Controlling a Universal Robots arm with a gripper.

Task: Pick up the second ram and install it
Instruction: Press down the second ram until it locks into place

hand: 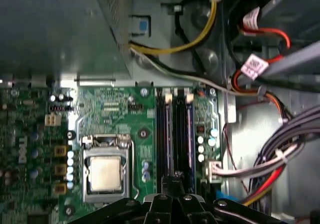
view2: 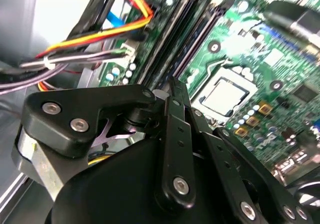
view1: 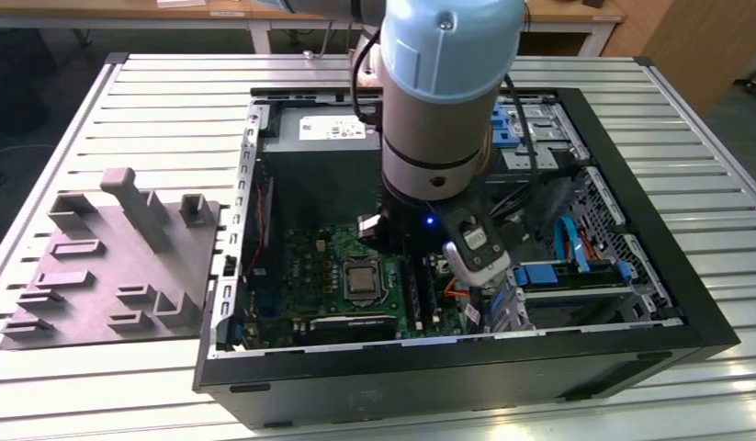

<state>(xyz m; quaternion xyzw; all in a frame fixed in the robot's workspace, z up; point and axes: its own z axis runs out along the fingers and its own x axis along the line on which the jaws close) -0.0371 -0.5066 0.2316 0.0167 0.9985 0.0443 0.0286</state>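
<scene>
— How far along with the second ram?

— Hard to say for sure. Gripper (hand: 175,181) down inside the open case (view1: 671,303), tips right at the slots (hand: 175,134) just beside the socket (hand: 105,171). Judging from that, well past the pick-up and into the fitting.

— Holding anything?

— Jaws drawn together or nearly so, with a narrow gap at most. Cannot tell whether a thin board sits edge-on between them. No green stick made out for certain, either at the tips or seated in a slot.

— So where to put the second ram?

— At a guess, at the slots beside the socket, part-way in. Nothing green lying on the grey holder block (view1: 108,266), well away from the socket and outside the case. Seating and latching not confirmed.

— Anything gained from the exterior view?

— The arm's lower part standing over the board, plus the holder block and the case walls. Slots largely in view there below the wrist.

— And from the wrist views?

— From the first, a straight look along the slots, with the socket on one side and the bundled cables (hand: 270,159) on the other. From the second, a slanted look past the black linkage to the meeting tips, socket just beyond.
</scene>
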